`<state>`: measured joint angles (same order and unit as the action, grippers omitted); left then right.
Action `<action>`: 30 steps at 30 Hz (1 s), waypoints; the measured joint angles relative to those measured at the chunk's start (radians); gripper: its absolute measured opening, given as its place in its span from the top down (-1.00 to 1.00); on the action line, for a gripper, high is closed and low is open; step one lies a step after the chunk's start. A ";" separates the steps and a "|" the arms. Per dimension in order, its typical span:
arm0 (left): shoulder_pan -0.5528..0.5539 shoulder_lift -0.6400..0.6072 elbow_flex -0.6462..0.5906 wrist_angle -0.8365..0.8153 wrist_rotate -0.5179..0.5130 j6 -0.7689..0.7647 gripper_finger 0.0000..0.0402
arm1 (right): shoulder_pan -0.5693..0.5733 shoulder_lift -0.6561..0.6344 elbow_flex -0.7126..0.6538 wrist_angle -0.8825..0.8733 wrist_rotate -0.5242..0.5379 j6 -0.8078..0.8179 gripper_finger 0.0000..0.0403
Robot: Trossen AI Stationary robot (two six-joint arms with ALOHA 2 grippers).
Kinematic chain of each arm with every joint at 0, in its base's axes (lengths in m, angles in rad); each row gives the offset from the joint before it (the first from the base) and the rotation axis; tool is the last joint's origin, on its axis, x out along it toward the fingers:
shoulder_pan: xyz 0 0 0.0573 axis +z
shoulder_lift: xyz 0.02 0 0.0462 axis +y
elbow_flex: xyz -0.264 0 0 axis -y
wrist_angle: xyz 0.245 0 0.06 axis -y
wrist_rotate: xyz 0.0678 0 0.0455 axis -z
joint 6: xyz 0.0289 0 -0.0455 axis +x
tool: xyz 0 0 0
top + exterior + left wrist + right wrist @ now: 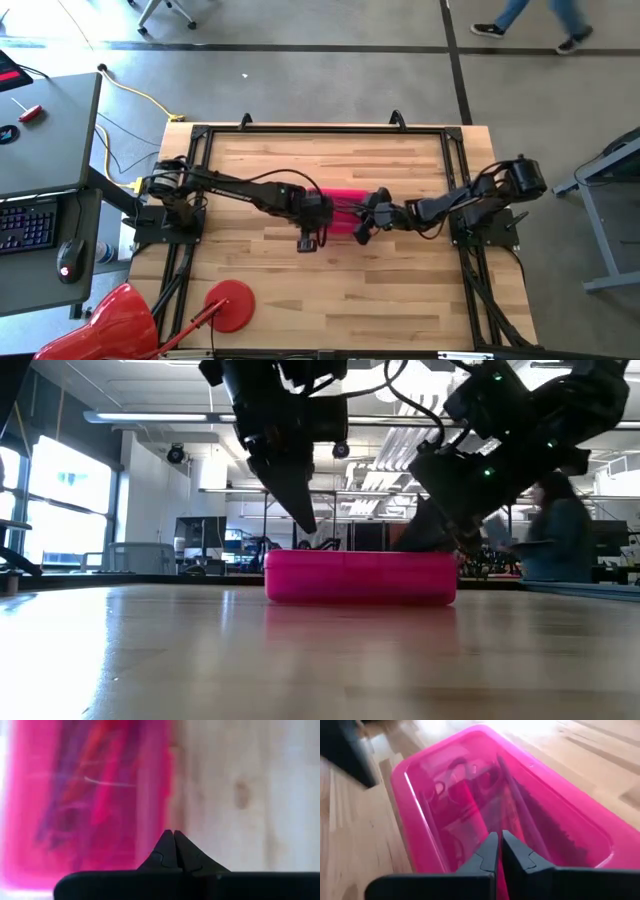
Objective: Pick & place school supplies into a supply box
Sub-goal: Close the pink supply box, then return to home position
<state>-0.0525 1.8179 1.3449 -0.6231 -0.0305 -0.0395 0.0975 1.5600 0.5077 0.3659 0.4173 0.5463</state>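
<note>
Both pairs of jaws are seen closed, with nothing held between them. The left gripper (309, 243) is placed above the counter (330, 290), just beside one long edge of the supply box (345, 196); in the left wrist view its closed tips (173, 836) are seen over bare wood next to the pink box wall (150, 795). The right gripper (362, 236) is placed at the other end of the box, and in the right wrist view its tips (496, 838) are seen directly over the closed translucent lid (520, 795).

The supply box (360, 576) is located near the middle of the counter, lying flat, between the two grippers. Through its lid, the school supplies (485, 805) are seen inside as long thin shapes, together with handle loops that may be the scissors. A red round disc (228, 304) is located well apart, near the counter's front edge.
</note>
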 joint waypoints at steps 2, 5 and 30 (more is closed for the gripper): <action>0.011 0.000 0.000 0.000 -0.036 -0.006 0.95 | 0.009 0.000 -0.029 0.034 0.014 0.022 1.00; 0.033 0.000 0.000 -0.003 -0.037 -0.013 0.94 | 0.018 0.001 -0.066 0.116 0.014 0.028 1.00; 0.085 -0.413 -0.002 -0.283 -0.033 0.001 0.92 | 0.086 -0.654 0.011 -0.139 -0.234 -0.642 1.00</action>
<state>0.0326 1.4048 1.3433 -0.9065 -0.0631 -0.0389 0.1832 0.9058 0.5190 0.2273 0.1831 -0.0959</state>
